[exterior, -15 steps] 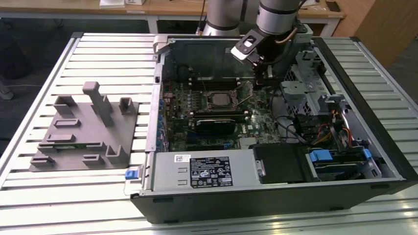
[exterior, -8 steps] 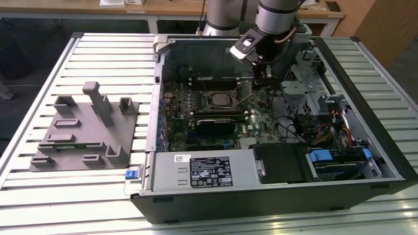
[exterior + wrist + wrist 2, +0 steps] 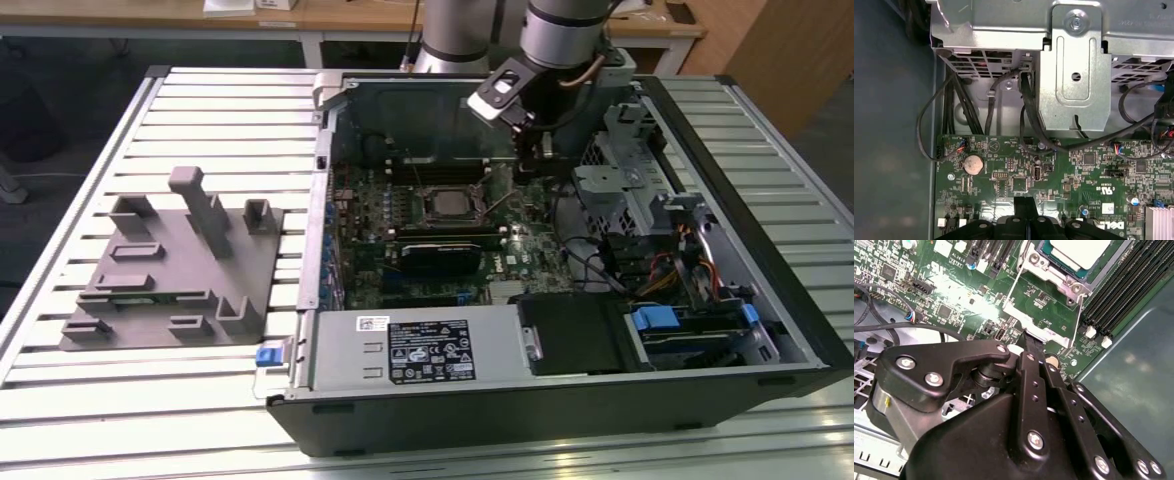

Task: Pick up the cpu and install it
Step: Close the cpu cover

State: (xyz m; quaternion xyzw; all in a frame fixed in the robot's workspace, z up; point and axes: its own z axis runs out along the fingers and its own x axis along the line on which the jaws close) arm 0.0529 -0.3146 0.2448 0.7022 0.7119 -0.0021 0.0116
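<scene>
Gripper (image 3: 1029, 342) hangs just beside the motherboard socket (image 3: 1059, 282), its fingers pressed together with nothing between them. The cpu (image 3: 1081, 250) lies flat inside that socket, clear of the fingertips.

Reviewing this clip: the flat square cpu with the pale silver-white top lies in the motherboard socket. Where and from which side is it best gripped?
Probably by two opposite thin edges of the flat square cpu, coming straight down from above the green motherboard. It lies flat and low inside the silver metal socket frame, so its broad top offers no pinch.
</scene>
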